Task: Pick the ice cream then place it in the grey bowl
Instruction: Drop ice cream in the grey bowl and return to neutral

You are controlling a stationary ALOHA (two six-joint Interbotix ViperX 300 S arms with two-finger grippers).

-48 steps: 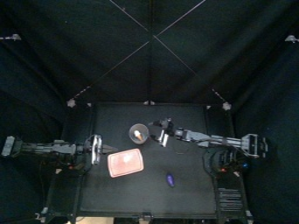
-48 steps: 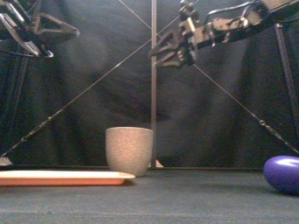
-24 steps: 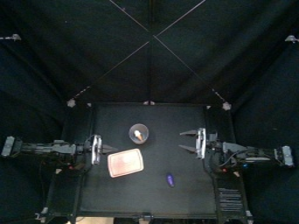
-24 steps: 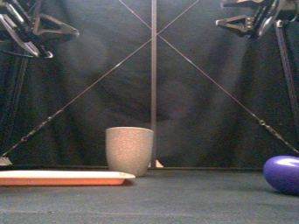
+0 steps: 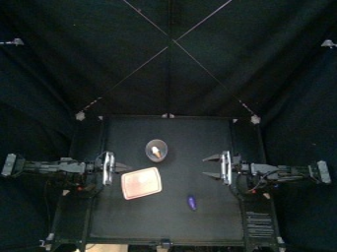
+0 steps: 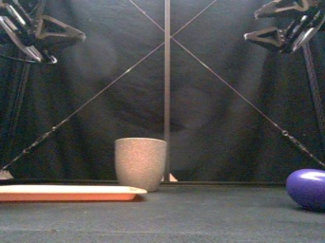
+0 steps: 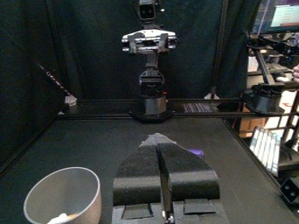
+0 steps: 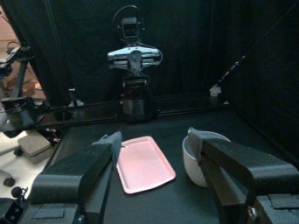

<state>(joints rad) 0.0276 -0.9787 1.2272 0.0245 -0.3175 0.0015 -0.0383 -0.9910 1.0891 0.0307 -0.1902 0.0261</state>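
Note:
The tall grey speckled cup [image 5: 158,150] stands upright at the table's middle back, with a pale thing, likely the ice cream [image 5: 160,152], inside it. In the left wrist view the pale bit [image 7: 52,215] lies at the bottom of the cup [image 7: 65,197]. My right gripper [image 5: 212,165] hovers high to the right of the cup, open and holding nothing [image 8: 155,137]. My left gripper [image 5: 116,168] rests at the left, above the tray's edge, jaws shut on nothing [image 7: 162,144]. In the front view the cup [image 6: 141,163] stands behind the tray.
A flat pink tray [image 5: 142,183] lies front left of the cup, bare on top [image 8: 146,163]. A small purple toy [image 5: 191,203] lies nearer the front, right of the tray, and shows large at the front view's right edge [image 6: 309,188].
My right arm has drawn back from beside the cup to the table's right side. The left arm, cup, tray and purple toy have stayed put.

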